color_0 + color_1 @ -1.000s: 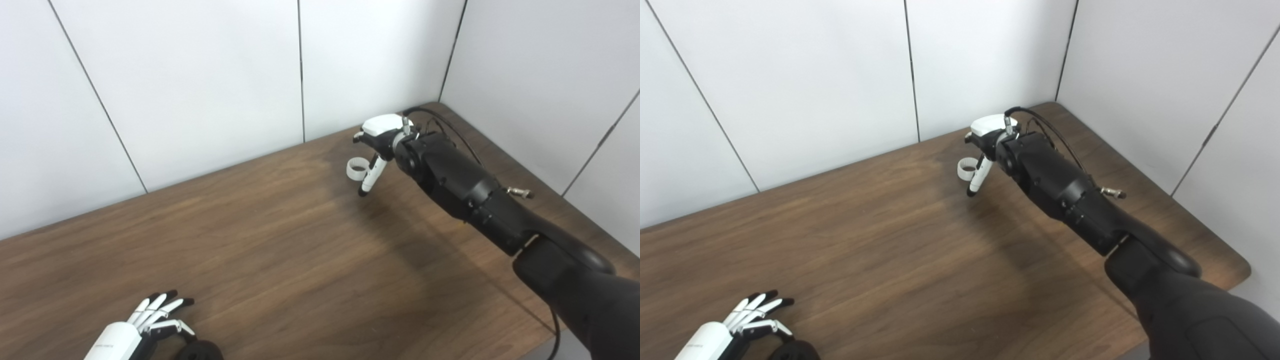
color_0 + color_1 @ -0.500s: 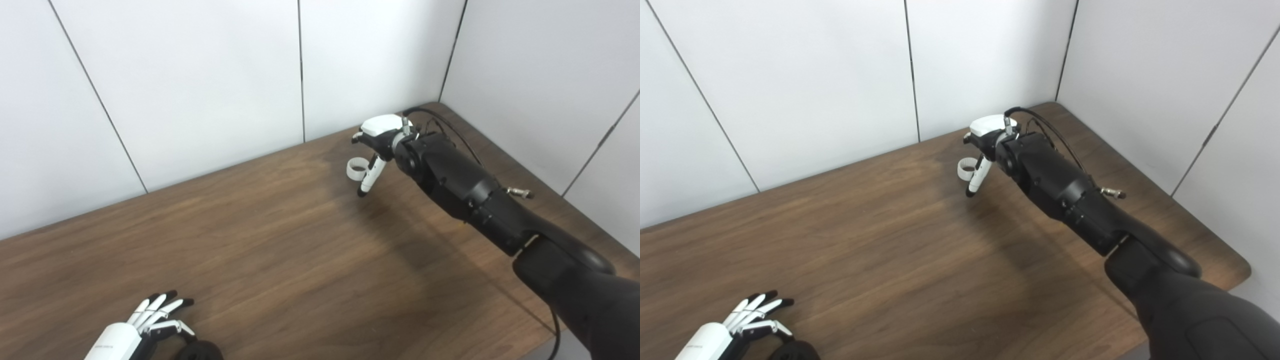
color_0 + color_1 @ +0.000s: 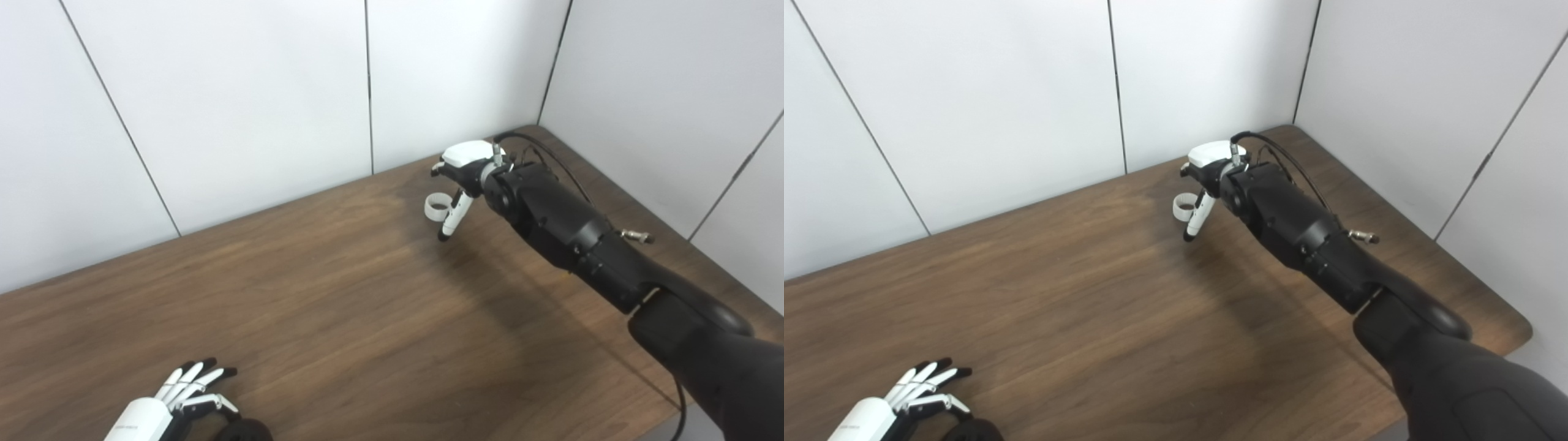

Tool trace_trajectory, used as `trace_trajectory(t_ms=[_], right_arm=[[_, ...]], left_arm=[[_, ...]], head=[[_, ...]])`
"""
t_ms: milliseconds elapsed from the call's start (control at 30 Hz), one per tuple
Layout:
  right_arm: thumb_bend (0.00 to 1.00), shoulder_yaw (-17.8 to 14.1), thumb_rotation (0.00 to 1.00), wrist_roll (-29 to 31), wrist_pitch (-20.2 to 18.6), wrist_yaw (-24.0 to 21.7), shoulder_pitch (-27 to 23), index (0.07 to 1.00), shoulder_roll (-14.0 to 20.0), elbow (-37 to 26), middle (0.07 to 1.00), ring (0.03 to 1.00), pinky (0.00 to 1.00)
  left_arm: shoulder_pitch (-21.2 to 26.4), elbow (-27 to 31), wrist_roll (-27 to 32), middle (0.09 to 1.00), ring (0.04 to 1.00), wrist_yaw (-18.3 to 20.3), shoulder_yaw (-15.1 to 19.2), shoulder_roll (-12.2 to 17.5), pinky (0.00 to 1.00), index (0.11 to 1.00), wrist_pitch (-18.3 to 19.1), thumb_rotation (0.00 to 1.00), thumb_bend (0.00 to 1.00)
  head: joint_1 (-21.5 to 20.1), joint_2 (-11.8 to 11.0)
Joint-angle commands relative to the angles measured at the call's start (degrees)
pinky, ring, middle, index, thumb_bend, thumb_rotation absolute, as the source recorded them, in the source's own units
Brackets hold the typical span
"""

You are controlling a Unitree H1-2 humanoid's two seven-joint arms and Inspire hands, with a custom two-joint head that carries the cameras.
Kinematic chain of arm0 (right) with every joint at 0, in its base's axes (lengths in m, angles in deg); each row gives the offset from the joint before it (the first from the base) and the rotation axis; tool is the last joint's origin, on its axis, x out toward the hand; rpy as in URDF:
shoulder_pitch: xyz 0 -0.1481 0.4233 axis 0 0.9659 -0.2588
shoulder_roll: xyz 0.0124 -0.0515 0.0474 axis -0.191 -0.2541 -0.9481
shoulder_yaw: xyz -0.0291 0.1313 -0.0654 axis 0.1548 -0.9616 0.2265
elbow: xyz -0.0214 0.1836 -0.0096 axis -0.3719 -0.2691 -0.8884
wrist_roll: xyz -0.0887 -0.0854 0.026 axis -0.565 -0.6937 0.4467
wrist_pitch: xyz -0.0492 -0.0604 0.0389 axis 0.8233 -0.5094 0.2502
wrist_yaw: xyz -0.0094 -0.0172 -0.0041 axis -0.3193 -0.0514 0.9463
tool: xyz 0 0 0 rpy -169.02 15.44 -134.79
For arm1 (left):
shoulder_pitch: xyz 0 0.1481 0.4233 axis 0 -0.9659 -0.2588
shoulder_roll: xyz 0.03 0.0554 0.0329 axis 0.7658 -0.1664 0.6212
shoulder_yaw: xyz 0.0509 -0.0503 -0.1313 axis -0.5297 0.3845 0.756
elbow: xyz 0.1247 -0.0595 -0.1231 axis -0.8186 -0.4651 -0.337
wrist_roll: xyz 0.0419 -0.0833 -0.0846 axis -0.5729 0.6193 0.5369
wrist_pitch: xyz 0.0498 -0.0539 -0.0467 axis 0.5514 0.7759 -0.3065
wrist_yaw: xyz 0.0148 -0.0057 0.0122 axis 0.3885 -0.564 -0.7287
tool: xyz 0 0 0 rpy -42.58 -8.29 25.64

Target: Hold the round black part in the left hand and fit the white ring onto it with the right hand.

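In the left eye view almost nothing is changing: the right hand (image 3: 460,177) is hanging at the far end of the brown wooden table (image 3: 343,294), one finger touching the small white plastic ring (image 3: 436,206); whether it is gripping it, I cannot tell. In the right eye view the left hand (image 3: 900,401) is dipping slightly, fingers spread, over the round black part (image 3: 971,430) at the near edge, so neither pickup is looking complete.

Two robot hands far apart on one surface.
The white ring (image 3: 437,206) sits at the far right of the wooden surface (image 3: 343,306), just beside the right robot hand (image 3: 460,177); the left robot hand (image 3: 177,398) lies at the near left edge, the round black part (image 3: 245,430) just right of it.
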Motion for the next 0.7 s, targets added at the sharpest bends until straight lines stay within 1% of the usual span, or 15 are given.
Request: trace_trajectory(t_ms=[0,667], right_arm=[[1.00,-0.79,0.46,-0.18,0.67,1.77,-2.12,0.900,1.33,-0.88,1.000,1.000,0.98],[1.00,-0.67,0.46,0.04,0.91,1.84,-1.92,0.899,1.15,-0.69,1.000,1.000,0.97]], left_arm=[[-0.88,1.02,-0.36,0.890,0.968,1.75,-0.10,1.42,1.00,0.481,0.32,0.05,0.51],[-1.33,1.48,-0.37,0.894,0.970,1.93,0.07,1.55,1.00,0.481,0.38,0.05,0.51]], head=[[-0.05,0.03],[0.59,0.35]])
